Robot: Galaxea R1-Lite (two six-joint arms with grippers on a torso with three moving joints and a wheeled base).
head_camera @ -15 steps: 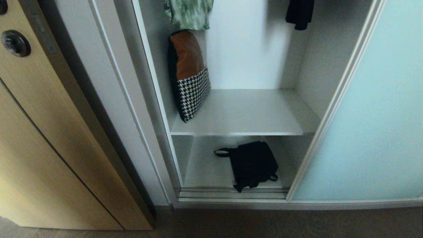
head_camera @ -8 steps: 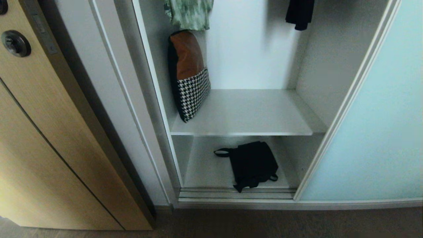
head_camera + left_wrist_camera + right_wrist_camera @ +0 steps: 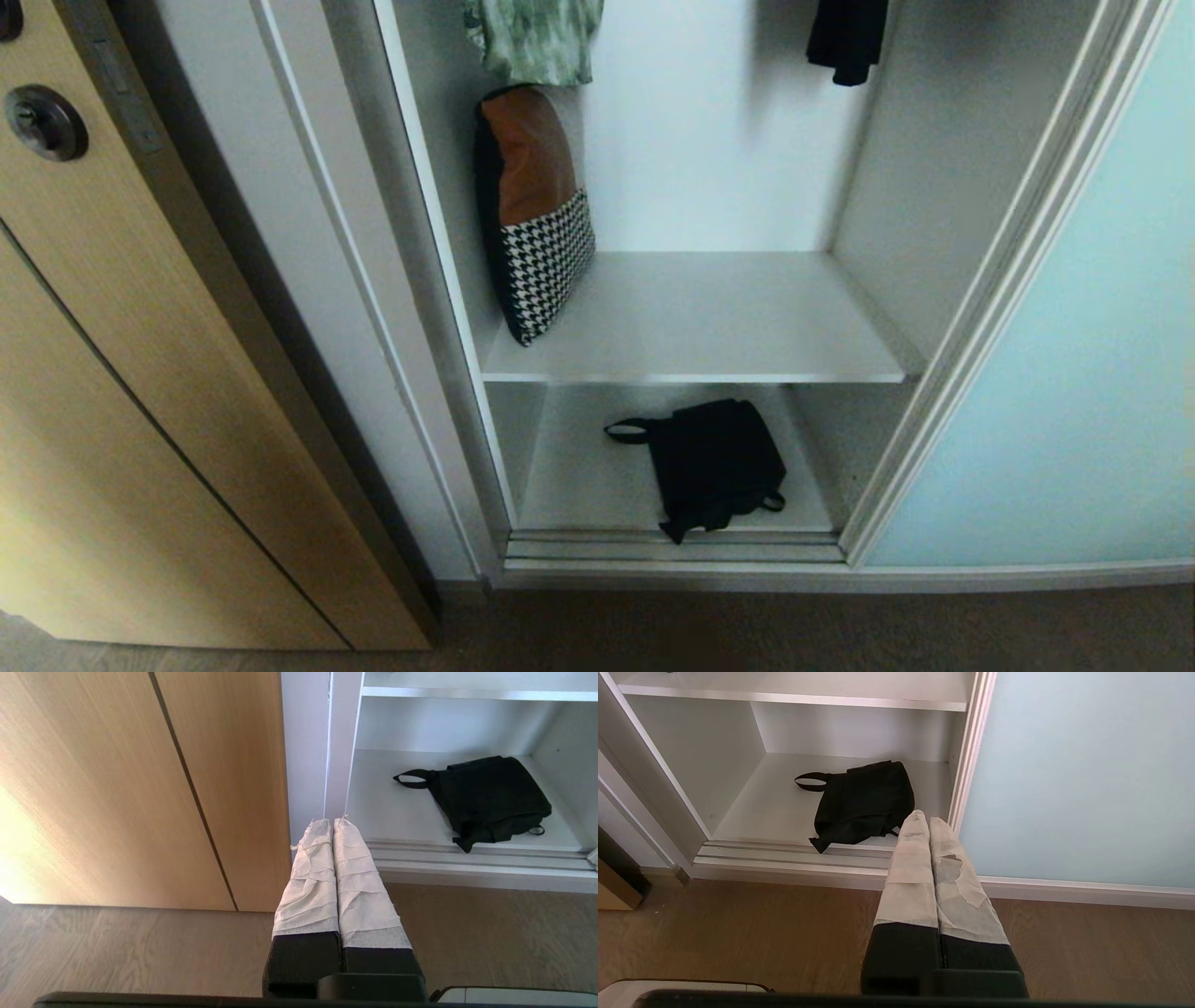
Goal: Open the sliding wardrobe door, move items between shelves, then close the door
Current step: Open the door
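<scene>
Head view: door [image 3: 1074, 373] slid aside at right, so the bag [image 3: 714, 462] lies reachable, lower centre, bottom shelf [image 3: 579, 476]. Left claw [image 3: 332, 823] and right claw [image 3: 923, 817] both pinched closed, empty, low outside.

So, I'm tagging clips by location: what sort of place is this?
Probably a bedroom or hotel room: a built-in wardrobe with a frosted sliding wardrobe door, hanging clothes above white shelves, and a tan wooden door alongside.

The upper shelf [image 3: 728, 322] is occupied by a leaning cushion [image 3: 534, 210]; the black fabric bundle [image 3: 714, 462] is laid on the lower shelf [image 3: 579, 476]
</scene>
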